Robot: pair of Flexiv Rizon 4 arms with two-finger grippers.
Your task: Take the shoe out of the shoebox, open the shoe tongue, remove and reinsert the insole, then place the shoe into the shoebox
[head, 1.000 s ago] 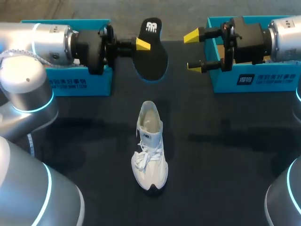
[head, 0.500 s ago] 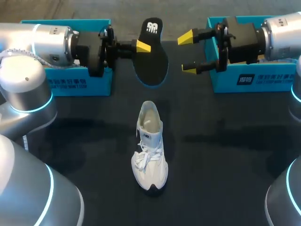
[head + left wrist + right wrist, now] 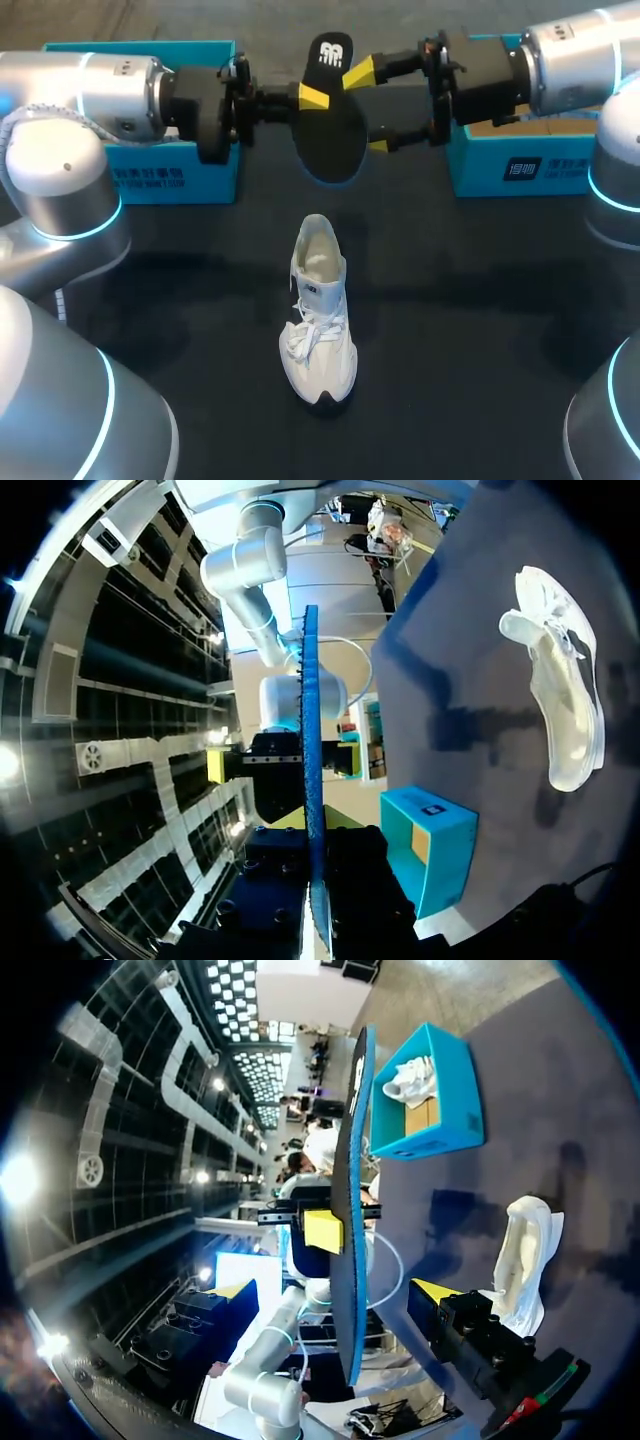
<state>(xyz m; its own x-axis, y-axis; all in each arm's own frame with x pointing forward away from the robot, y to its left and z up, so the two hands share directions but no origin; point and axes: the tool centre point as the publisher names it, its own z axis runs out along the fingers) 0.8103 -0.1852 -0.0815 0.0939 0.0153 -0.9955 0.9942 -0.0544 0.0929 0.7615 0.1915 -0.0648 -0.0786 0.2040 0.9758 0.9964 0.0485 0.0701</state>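
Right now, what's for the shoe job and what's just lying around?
For the job: black insole, held by left end effector; open right end effector around it; white shoe; left blue box and right blue box, one the shoebox.
Lying around: white bundle inside left blue box.

Black insole (image 3: 335, 130) held aloft, white shoe (image 3: 318, 310) standing upright
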